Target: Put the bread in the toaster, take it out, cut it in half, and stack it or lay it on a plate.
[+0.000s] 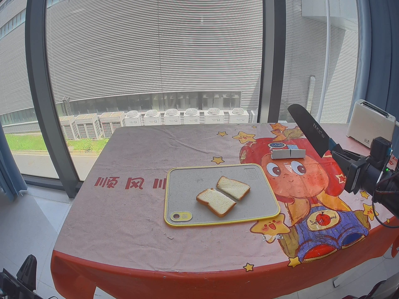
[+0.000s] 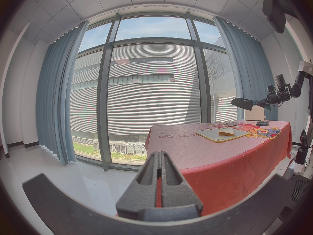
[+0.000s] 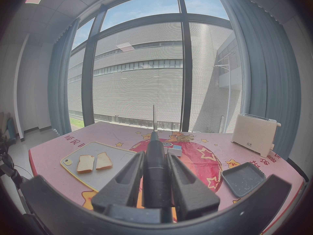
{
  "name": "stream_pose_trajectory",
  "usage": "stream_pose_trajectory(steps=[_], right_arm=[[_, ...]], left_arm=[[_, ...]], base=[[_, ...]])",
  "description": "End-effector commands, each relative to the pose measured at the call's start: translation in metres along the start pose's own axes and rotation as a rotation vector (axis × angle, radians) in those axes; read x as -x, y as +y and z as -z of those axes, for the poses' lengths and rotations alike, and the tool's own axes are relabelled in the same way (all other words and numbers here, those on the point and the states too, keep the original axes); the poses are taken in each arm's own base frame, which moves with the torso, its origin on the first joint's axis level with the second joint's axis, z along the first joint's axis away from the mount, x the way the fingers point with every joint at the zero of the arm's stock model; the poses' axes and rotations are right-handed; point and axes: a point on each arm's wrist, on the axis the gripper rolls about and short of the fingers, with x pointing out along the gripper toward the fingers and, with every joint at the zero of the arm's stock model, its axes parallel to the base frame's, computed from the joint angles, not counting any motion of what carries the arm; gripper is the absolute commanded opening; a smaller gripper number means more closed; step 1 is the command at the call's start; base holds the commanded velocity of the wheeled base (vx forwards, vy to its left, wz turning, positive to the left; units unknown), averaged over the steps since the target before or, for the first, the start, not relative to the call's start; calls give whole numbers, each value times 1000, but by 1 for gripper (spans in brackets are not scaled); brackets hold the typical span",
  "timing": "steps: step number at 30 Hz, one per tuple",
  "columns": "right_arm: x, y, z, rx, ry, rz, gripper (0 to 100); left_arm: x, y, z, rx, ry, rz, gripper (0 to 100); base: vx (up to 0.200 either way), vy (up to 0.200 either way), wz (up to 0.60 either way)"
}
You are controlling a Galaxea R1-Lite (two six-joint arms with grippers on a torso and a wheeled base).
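Right gripper point(image 3: 155, 159) clenched on knife point(image 1: 309, 128), 2 bread halves point(image 1: 216, 202) on cutting board point(image 1: 259, 204)

Tablecloth point(image 1: 124, 229): three large red characters point(image 1: 129, 183) printed left of the board point(image 1: 187, 183), and more red ones on the cloth in front of the toaster point(image 3: 254, 137). Cartoon figure's round badge point(image 1: 323, 219): small lettering around a red disc. Knife point(image 1: 309, 128): short white print on the black blade. Toaster front, low down: tiny dark mark, probably a logo, too small to read. Cartoon's red cap: blue oval label point(image 1: 277, 145), small lettering.
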Motion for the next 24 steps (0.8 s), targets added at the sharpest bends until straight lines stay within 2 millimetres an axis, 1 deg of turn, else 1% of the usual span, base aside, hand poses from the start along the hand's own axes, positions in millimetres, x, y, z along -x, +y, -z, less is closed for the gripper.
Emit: stream_pose_trajectory(steps=[1,9,18,20,24], right_arm=[[2,1,1,-2,1,-5,0],[-2,1,5,1,23,-6,0],[-4,-1,4,-9,18,11,0],[-5,-2,3,-11,20,17,0],[-11,-10,6,-17,39,59,0]], left_arm=[[0,0,5,0,1,-1,0],[0,0,5,0,1,-1,0],[0,0,5,1,1,1,0],[0,0,5,0,1,-1,0],[0,0,5,0,1,-1,0]], base=[[0,0,0],[0,0,0],[0,0,0],[0,0,0],[0,0,0]])
